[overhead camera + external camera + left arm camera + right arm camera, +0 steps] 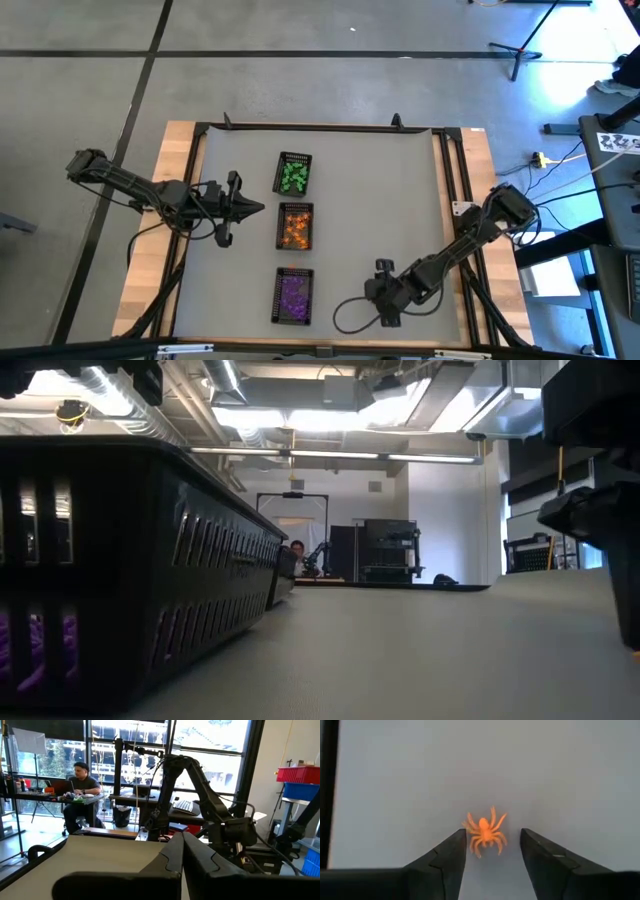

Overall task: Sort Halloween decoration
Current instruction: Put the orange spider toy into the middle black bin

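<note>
**Trainee:** What does this plate show?

**Operator:** My right hand [492, 852] low over the counter [560, 775], jaws about half open and holding nothing, with a lone orange spider [484, 831] lying flat on the grey surface just ahead of the fingertips and between their lines. The other sorted trinkets sit in three black trays down the middle: green tray [294, 173], orange tray [295, 225], purple tray [293, 295]. My left hand [258, 208] waits beside the orange tray, fingers pressed together, empty.

**Trainee:** Where might it fail?

**Operator:** I judge three risks. The spider is thin and flat, so if I close too high the pads may pass over it and pinch air. If I descend too far, the tips would press into the counter (and one could drag a leg sideways, flicking the piece out of line). And a grip on a single splayed leg may be too weak for the carry; the spider could drop short of the orange tray, or into the purple one nearest my right arm.

**Trainee:** Is it touched yet?

**Operator:** I cannot tell contact; it looks clear of both fingers.
</note>
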Controlling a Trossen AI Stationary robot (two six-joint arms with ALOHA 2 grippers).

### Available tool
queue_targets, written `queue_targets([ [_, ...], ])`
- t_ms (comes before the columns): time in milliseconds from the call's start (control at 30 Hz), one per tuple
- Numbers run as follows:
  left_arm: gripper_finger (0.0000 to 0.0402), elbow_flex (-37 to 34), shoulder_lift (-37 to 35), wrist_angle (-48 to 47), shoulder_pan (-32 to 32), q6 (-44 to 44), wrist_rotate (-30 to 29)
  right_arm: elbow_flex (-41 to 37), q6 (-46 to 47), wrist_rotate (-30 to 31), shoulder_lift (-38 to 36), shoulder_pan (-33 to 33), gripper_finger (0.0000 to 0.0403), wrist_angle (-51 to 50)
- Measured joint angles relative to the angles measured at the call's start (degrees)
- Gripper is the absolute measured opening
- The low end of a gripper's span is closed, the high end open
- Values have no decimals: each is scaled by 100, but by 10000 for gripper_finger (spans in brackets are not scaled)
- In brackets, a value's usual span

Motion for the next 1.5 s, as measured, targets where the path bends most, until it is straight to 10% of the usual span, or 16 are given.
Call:
queue_targets([
  [533, 0, 0, 2, 0, 2, 0, 2, -53, -144, -5, 37, -15, 10, 13],
  [1167, 0, 2, 2, 0, 0, 0, 2, 1631, -2908, 812, 3, -1506, 2, 213],
  [1500, 0, 0, 0, 0, 2, 0, 2, 1766, -3608, -787, 20, -2904, 3, 1905],
])
